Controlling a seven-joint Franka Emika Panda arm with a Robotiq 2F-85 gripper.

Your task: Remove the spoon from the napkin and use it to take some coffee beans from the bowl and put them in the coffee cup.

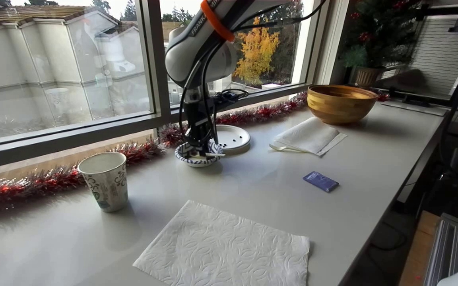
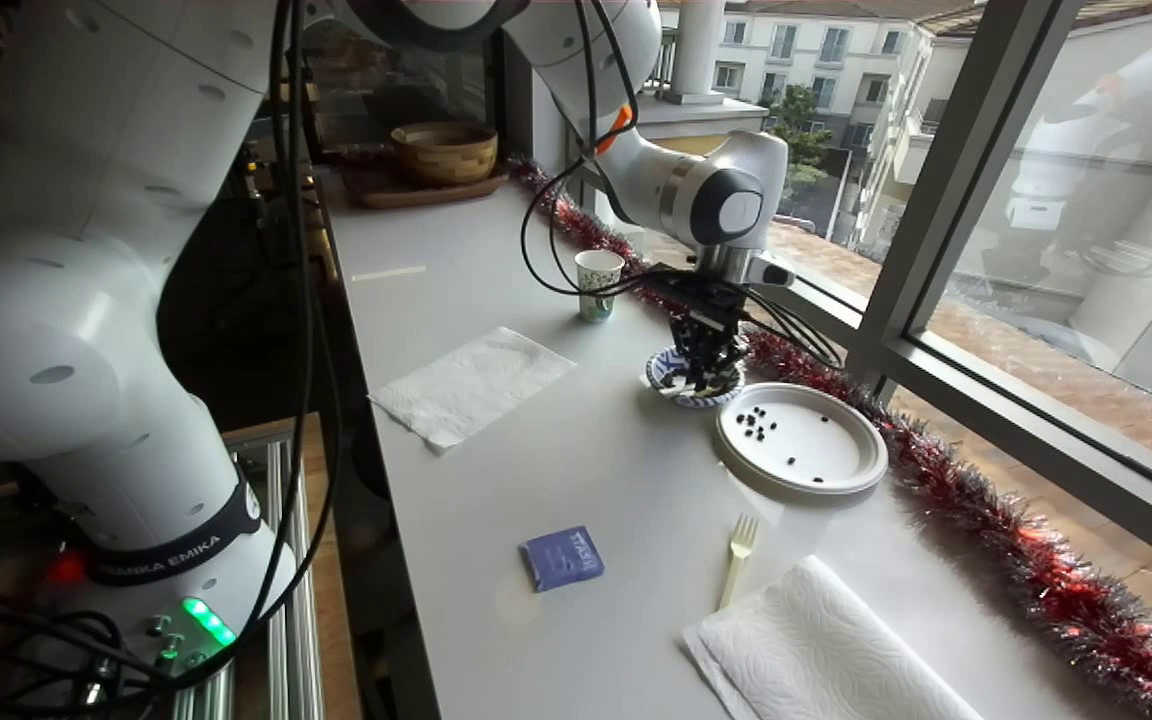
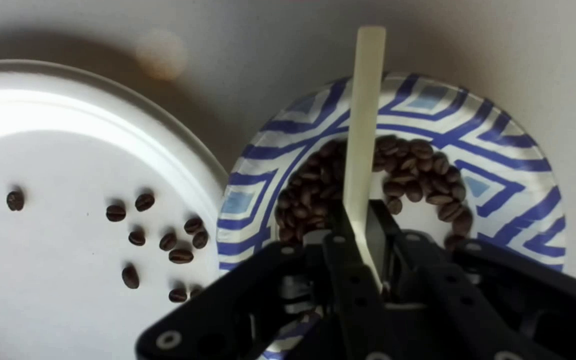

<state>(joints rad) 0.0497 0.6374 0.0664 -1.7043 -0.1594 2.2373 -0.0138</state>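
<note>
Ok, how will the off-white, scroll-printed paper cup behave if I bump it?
The off-white tapered paper cup would probably tip easily: its base looks narrower than its rim. The thin rim suggests a light wall that might dent. It may slide, as the flat white tabletop looks smooth.

From my remote seat I've got a big daylit window, a long pale table right beside it, plus a yellow-leaved tree and a tile-roofed building outside it.

Wooden bowl, white plate, fork, folded napkin, blue packet, tinsel
</note>
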